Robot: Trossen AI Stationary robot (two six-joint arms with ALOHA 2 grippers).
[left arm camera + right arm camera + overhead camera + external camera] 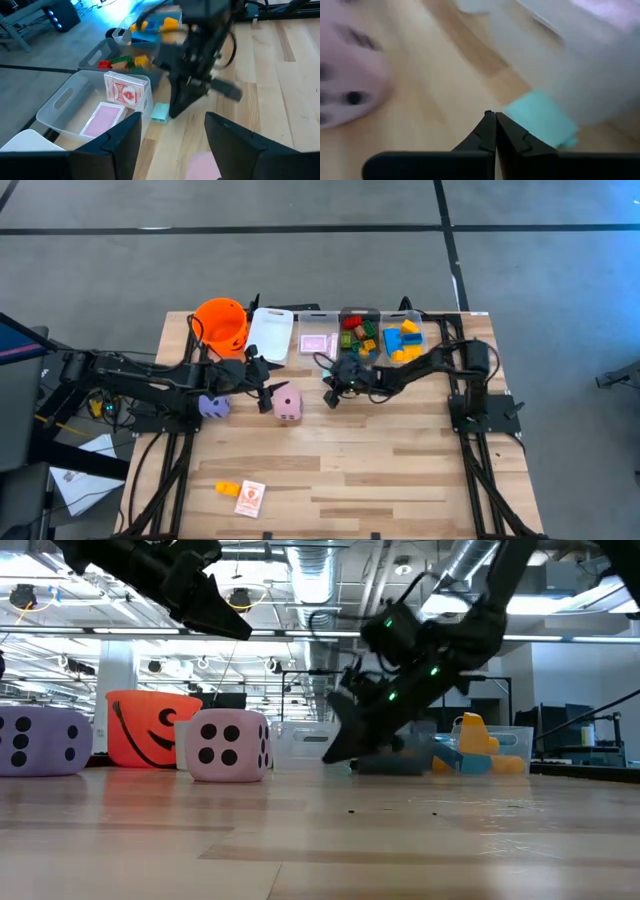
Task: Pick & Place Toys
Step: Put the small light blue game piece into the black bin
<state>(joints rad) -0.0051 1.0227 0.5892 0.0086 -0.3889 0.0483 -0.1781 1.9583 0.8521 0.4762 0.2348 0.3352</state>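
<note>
A small teal brick (540,121) lies flat on the table in front of the clear bin of pink cards (107,117). My right gripper (495,117) is shut with nothing between its fingers; its tip is down at the table beside that brick (160,112), slanting down. My left gripper (172,150) hangs open above the pink die (288,404), touching nothing. The purple die (213,405) stands on the table left of the pink one. Both dice show in the low view, pink (230,745) and purple (40,742). My right gripper has its shut fingertips (490,125) right at the teal brick's near corner (512,112), coming slanting down from the table's right. Whether the tips touch the brick, I cannot tell. The brick lies flat on the table.
Along the far edge stand an orange bucket (220,323), a white lid (270,332), the card bin (315,340), a bin of mixed bricks (358,332) and a bin of blue and yellow bricks (402,340). Near the front edge lie an orange brick (229,489) and a card pack (249,498).
</note>
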